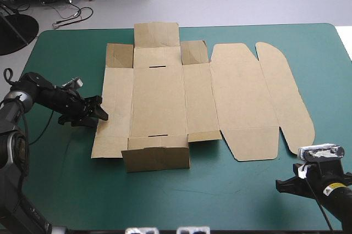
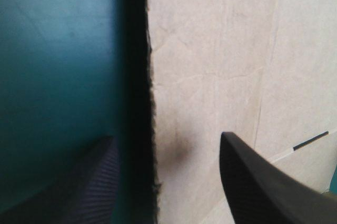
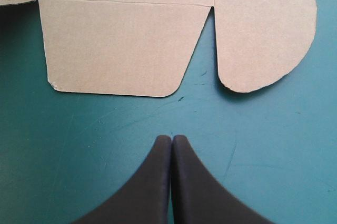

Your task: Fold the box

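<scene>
Plainly the work has barely begun: the box (image 1: 220, 96), a cut sheet of brown corrugated board, lies spread almost wholly flat across the middle of the teal-green-covered table (image 1: 66, 190). No wall is raised and tucked. Only the short flap (image 1: 157, 158) at the box's near edge looks tipped up a little, judging by its darker face, and I cannot be sure of that. The left gripper (image 1: 99, 114), with two broad black fin-shaped fingers, sits low at the box's left edge. In its wrist view the fingers stand apart, one over the cover beside the box and one above the board, with the raw cut edge (image 2: 152, 103) running between them and nothing clamped. The right gripper (image 3: 171, 140) is over bare cover off the box's near right corner, apart from the board, its fingers pressed together in a pointed arch and holding nothing. Ahead of it lie the trapezoid flap (image 3: 121, 45) and the rounded lid tab (image 3: 263, 40), both flat. By my judgement every fold is yet to do: side walls, end flaps and the tucking
</scene>
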`<action>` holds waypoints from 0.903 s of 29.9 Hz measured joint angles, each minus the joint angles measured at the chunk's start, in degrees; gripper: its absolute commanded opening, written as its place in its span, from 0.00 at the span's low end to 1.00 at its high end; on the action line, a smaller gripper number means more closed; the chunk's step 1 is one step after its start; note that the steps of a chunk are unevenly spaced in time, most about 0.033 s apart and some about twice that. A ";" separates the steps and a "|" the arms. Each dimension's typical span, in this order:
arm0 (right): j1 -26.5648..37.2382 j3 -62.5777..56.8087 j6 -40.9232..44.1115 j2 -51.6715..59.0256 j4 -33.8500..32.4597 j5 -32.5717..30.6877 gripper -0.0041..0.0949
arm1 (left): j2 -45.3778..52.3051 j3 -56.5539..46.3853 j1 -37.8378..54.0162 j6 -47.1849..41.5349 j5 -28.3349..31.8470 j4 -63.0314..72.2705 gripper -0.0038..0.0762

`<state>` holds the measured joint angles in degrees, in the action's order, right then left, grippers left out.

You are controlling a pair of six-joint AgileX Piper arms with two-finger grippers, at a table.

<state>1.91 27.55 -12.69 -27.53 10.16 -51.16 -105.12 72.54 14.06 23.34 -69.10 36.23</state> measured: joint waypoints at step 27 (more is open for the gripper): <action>0.00 -0.04 0.26 0.00 -0.05 0.00 0.03 | -5.65 2.50 -7.57 2.78 0.34 9.01 0.04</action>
<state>1.91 27.50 -12.43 -27.53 10.11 -51.16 -110.77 75.04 6.49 26.11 -68.75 45.23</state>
